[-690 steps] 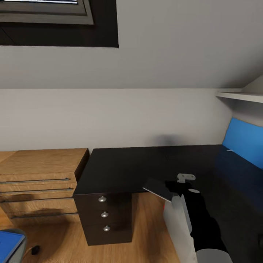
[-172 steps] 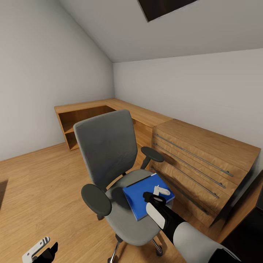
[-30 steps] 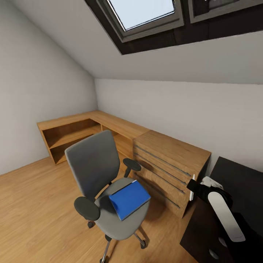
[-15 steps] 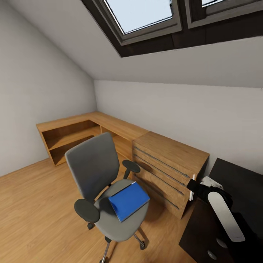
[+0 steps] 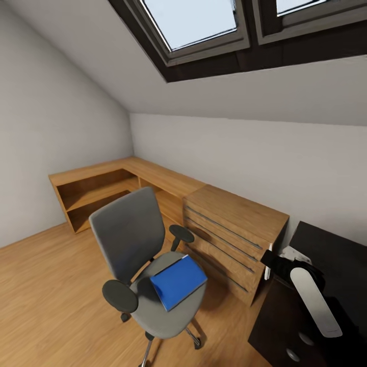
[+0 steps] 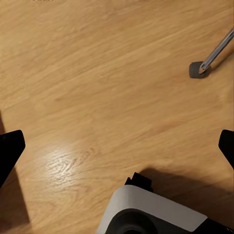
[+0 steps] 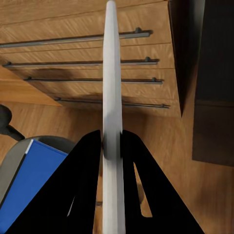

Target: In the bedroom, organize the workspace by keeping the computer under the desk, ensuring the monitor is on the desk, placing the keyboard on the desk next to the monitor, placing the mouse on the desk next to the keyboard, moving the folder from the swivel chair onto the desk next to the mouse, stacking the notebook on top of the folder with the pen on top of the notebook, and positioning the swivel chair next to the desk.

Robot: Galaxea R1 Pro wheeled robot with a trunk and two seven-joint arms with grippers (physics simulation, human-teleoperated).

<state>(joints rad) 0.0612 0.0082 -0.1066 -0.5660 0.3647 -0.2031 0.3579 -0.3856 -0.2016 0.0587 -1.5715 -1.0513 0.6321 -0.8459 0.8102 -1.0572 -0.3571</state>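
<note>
Folder (image 5: 178, 281) flat on swivel chair (image 5: 135, 239) seat, beside wood chest of drawers (image 5: 232, 232). Your right gripper (image 7: 112, 146) clamped on thin pale slab seen edge-on, likely notebook (image 7: 111, 87), as half second ago. Left gripper (image 6: 117, 146) wide open, empty, above floor (image 6: 97, 73). View drifted slightly; things unmoved.

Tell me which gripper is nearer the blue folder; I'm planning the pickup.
Right. The right gripper, shut on a thin pale item, hovers beside the desk, just across from the folder on the swivel chair. The left gripper hangs open over bare floor.
</note>
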